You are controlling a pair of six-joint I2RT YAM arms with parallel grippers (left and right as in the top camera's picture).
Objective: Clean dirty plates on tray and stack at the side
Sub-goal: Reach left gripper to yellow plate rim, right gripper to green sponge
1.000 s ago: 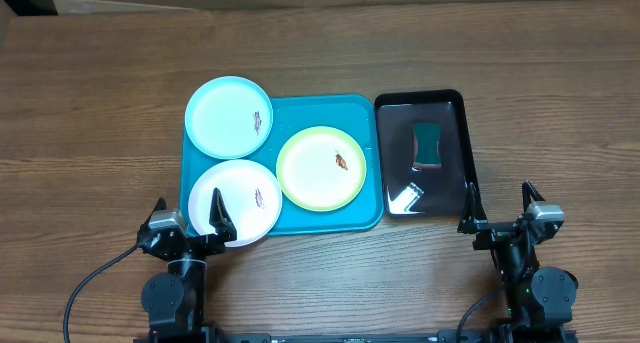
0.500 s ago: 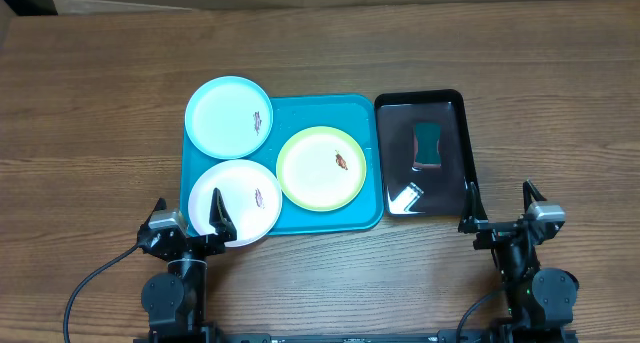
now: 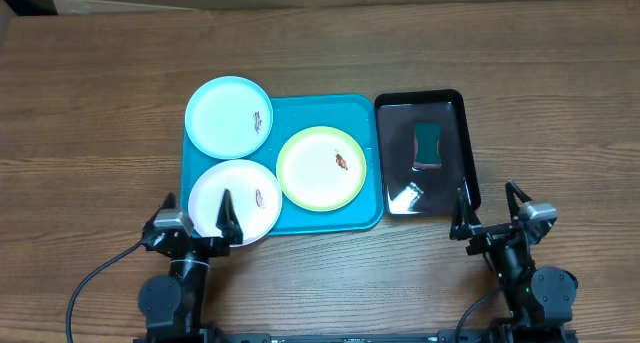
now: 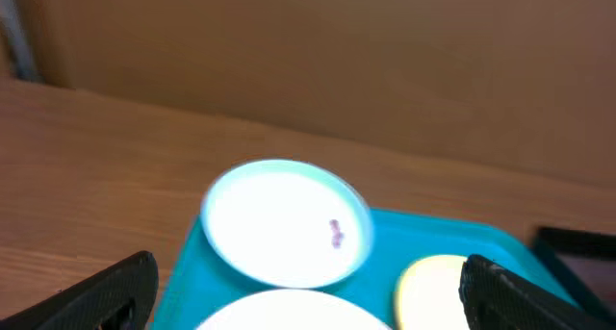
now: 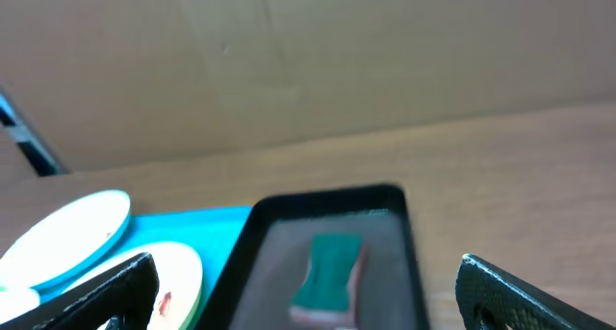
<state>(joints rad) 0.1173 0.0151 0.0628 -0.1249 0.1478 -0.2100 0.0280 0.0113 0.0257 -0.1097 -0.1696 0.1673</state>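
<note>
**Both grippers wide open, three smeared plates on the blue tray**

The turquoise tray (image 3: 322, 109) sits in the middle of the wooden table (image 3: 90, 93).

The three plates lie like this:
- The light-blue plate (image 3: 230, 117) rests on the tray's upper left corner and hangs out over the rim.
- The white plate (image 3: 236, 203) lies at the lower left and juts past the tray's bottom edge.
- The yellow-green plate (image 3: 321, 168) lies flat inside the right half, just beside the white one.

Each plate carries a small brown-red smear (image 3: 342, 161).

Touching the tray's right side is a glossy black tray (image 3: 420, 95) with a green sponge (image 3: 429, 144) in it.

At the lower left of the frame the left gripper (image 3: 197, 209) has its jaws spread wide. One finger shows over the near edge of the white plate, and nothing is held. At the lower right the right gripper (image 3: 487, 209) is equally spread and empty, just below the black tray.
</note>
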